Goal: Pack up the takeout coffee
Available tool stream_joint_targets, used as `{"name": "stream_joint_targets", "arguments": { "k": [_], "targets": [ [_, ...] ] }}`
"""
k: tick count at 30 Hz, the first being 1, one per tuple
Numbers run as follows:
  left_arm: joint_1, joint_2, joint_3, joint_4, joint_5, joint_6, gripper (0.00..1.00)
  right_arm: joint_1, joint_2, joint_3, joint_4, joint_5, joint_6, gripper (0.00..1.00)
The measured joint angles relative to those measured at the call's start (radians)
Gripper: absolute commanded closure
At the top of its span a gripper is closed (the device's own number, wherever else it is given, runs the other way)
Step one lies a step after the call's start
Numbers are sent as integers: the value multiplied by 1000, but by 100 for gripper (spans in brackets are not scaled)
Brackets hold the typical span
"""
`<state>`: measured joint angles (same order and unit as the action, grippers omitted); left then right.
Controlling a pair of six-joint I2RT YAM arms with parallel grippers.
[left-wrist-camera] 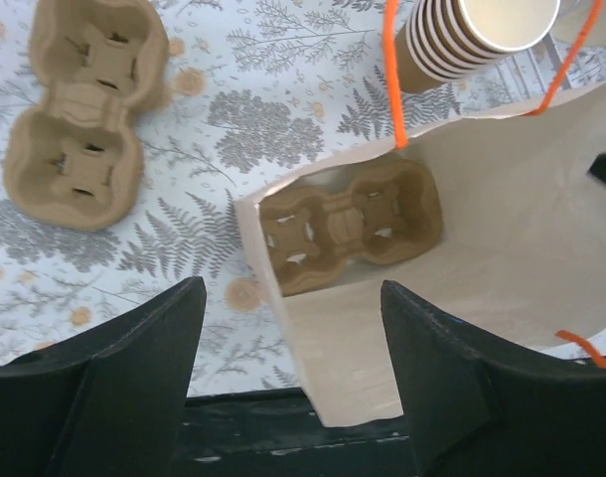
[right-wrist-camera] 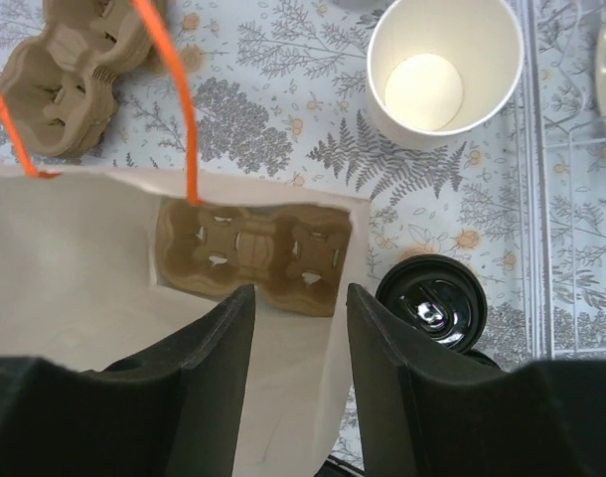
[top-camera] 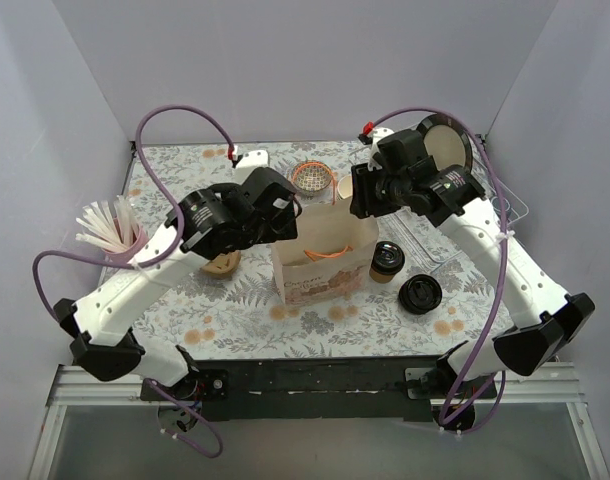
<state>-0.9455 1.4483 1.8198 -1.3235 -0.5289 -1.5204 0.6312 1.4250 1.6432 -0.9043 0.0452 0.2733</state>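
Coffee cup [right-wrist-camera: 432,306], brown with a black lid, stands upright on the surface [top-camera: 235,310], outside the paper bag [top-camera: 323,262] and just beside its right end. A loose black lid [top-camera: 421,294] lies near the cup, on the side toward the arm bases. Right jaws hang over the bag's right end, partly open, gripping nothing. In the right wrist view the bag's end wall shows in the gap between them. The coffee sits lower down, just outside the jaw on that picture's right, not between the two. Left jaws hang over the bag's left end, spread wide, nothing held; the bag's rim shows below the gap. The coffee is well apart from them, beyond the bag's other end. Bag upright, mouth open; a cardboard cup carrier [left-wrist-camera: 348,224] lies flat on its bottom. More carriers [left-wrist-camera: 79,109] are stacked on the surface left of the bag. Stack of lidless paper cups [left-wrist-camera: 482,35] just behind the bag. Bundle of straws [top-camera: 110,230] at far left, wire rack [right-wrist-camera: 571,199] at right.
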Motion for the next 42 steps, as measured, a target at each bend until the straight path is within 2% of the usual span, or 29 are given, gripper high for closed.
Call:
{"name": "stream_joint_targets", "arguments": {
  "k": [5,6,10,14,18,22,25,33,42],
  "targets": [
    [2,-122,-143,101,-61,248,34,-2,11,61,-22,14,-27,51],
    [13,-137,-162,130,-68,304,37,-2,11,72,-23,8,-32,52],
    [96,-147,-203,266,-51,490,36,-2,8,92,-24,-10,-45,52],
    [194,-179,-305,447,94,687,41,-2,2,92,-40,-11,-48,52],
    [231,-186,-337,516,264,814,46,-2,-10,92,-72,11,-42,52],
    [253,-142,-305,546,402,882,53,-2,-31,68,-90,23,-41,52],
    [257,-105,-283,550,489,916,53,-2,-51,41,-95,24,-42,52],
    [257,-80,-276,520,573,978,53,-2,-103,-42,-90,27,-46,52],
    [257,-80,-293,461,625,1004,66,-2,-117,-129,-56,21,-64,69]
  ]
}}
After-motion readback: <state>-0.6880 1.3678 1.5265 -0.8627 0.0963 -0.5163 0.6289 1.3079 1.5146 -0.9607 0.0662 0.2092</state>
